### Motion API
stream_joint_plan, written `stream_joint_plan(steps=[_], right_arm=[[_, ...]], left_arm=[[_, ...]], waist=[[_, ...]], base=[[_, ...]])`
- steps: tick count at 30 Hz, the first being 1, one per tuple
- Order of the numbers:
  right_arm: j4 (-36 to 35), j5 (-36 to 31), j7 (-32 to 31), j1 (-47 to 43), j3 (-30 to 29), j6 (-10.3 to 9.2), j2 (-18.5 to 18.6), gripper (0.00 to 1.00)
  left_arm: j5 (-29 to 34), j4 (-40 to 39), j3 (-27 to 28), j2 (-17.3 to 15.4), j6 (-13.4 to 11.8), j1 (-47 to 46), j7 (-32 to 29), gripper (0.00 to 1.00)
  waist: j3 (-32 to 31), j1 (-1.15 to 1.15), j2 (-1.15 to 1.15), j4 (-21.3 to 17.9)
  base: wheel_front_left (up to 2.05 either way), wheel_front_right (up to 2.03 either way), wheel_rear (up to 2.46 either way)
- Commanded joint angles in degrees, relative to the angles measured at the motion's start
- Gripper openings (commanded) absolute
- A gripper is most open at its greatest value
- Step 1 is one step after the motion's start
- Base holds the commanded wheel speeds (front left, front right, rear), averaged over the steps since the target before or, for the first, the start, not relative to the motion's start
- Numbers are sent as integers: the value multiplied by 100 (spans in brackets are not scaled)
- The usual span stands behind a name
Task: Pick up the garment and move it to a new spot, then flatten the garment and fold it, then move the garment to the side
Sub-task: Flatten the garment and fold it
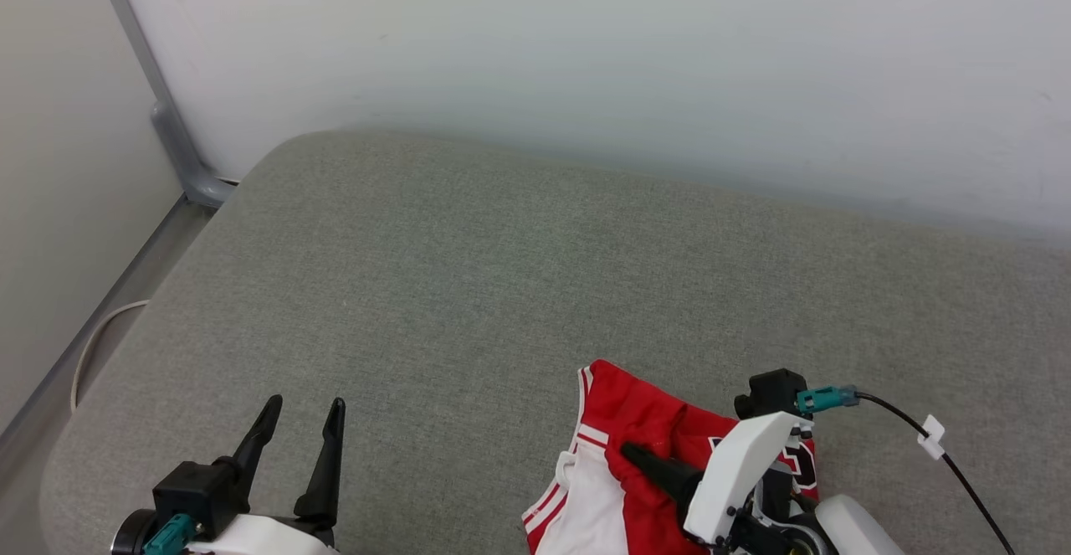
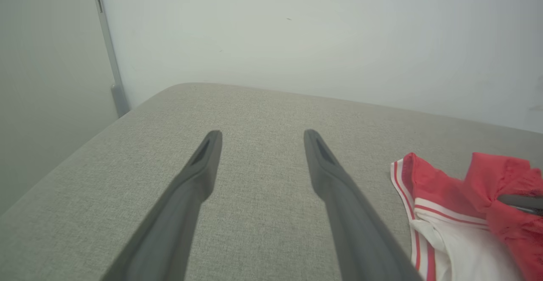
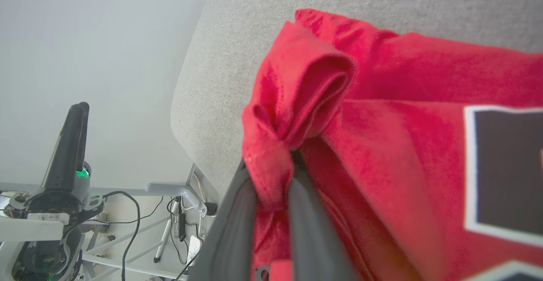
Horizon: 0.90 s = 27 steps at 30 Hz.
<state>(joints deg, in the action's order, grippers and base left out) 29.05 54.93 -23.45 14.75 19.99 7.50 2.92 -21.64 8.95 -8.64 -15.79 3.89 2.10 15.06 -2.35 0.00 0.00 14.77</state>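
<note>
At the far left a grey pipe point(image 1: 171, 132) runs down the corner where the pale wall point(image 1: 586, 53) meets a side panel, and a thin white cord point(image 1: 92, 346) loops on the floor below it. The left claw point(image 1: 305, 404) hovers over the near left part of the grey fabric-covered bench point(image 1: 468, 287). Its two dark fingers are spread wide with nothing between them, and they point toward the wall. The middle of the bench is bare cloth. To the right, at the near edge of the bench, lies the garment point(image 1: 644, 429), bunched up. Its red body is crumpled, a white panel faces the left claw, and red-and-white stripes run along the seam and hem. On the red cloth sits a black patch point(image 3: 505, 166) with a white border. It looks like part of a printed figure, but what it says cannot be read. The right claw point(image 1: 632, 452) is closed narrowly on a raised fold of the red fabric, which bulges out just past its fingers. Beyond it a teal connector point(image 1: 824, 398) feeds a black cable point(image 1: 962, 471) that carries a small white clip.
</note>
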Motion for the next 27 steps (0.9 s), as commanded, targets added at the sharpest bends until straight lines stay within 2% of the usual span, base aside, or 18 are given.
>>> stream_joint_plan(steps=[1, 2, 6, 11, 17, 19, 22, 27], right_arm=[[123, -16, 95, 150, 77, -3, -9, 44], [247, -37, 161, 217, 145, -3, -10, 100], [504, 138, 310, 408, 484, -3, -7, 100], [347, 640, 370, 615, 932, -3, -7, 100], [198, 765, 499, 1035, 994, -3, -5, 100], [185, 511, 594, 1228, 850, -3, -4, 100], [42, -251, 782, 1457, 547, -3, 14, 100], [-757, -1935, 1227, 1443, 184, -3, 647, 100]], left_arm=[[30, 2, 9, 16, 19, -44, 14, 100], [25, 7, 14, 21, 21, -48, 14, 100], [36, 26, 25, 35, 28, -57, 14, 100], [71, -2, 56, 37, 37, -47, 14, 100], [97, -95, 74, 85, 52, 21, 14, 100], [66, -154, 101, 129, 63, 30, 14, 100], [93, -257, 130, 165, 88, 27, 14, 100], [123, -422, 199, 294, 136, -25, 14, 100]], waist=[[26, 0, 0, 21], [36, 0, 0, 31], [55, 0, 0, 48], [-3, 0, 0, -16], [-76, 0, 0, -205], [-89, 0, 0, -287], [-82, 0, 0, -411], [-57, 0, 0, -587]], base=[[0, 0, 0], [0, 0, 0], [0, 0, 0], [0, 0, 0], [0, 0, 0], [0, 0, 0], [0, 0, 0], [0, 0, 0]])
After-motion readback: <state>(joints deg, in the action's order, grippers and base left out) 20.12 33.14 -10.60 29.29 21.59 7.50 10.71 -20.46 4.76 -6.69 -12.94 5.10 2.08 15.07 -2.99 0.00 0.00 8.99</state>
